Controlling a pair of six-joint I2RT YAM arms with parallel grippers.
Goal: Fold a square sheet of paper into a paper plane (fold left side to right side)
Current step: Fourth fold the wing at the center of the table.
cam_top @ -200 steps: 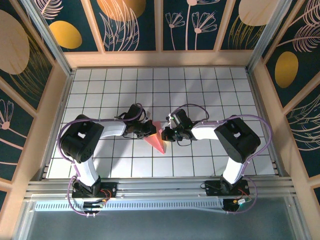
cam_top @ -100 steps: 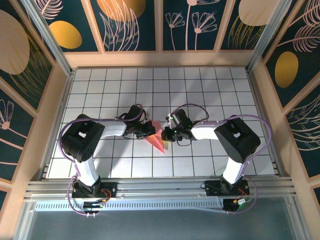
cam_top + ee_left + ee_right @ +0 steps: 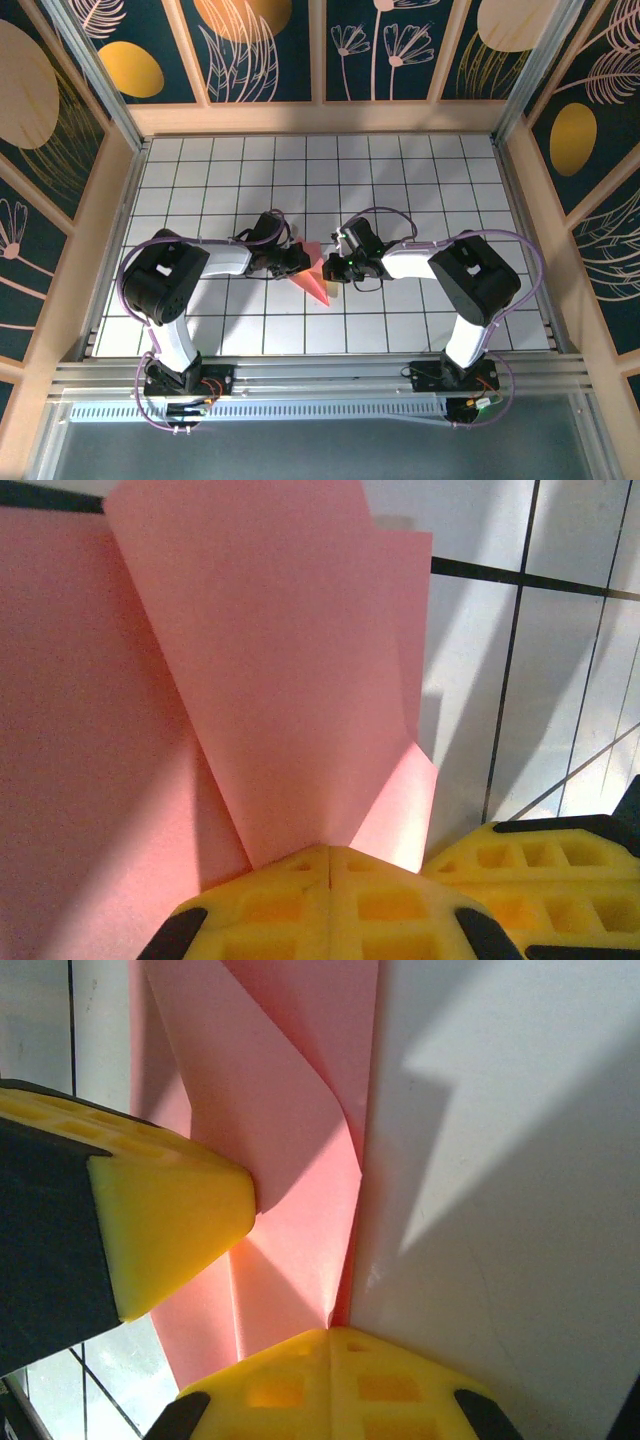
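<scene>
The left gripper (image 3: 298,261) has its two yellow fingers closed flat against each other. In its wrist view a raised pink flap starts right at the fingertips and fans away from them. Whether a paper edge is nipped in the seam I cannot tell.

Between the two grippers the sheet of paper (image 3: 316,280) lies on the tiled table (image 3: 420,180). It is already creased into a narrow triangle with overlapping layers, its tip pointing toward the arm bases.

The right gripper (image 3: 332,268) is closed too, its fingertips at the paper's right edge, where several creases meet just ahead of them. The left gripper's finger sits close beside it on the pink.

This looks like mid-fold work — the left layer being brought over to the right side. The next move probably calls for the right fingertips to open, shift along the edge toward the tip and close again, while the left fingertips hold the sheet — thin paper slides easily on smooth tile.
</scene>
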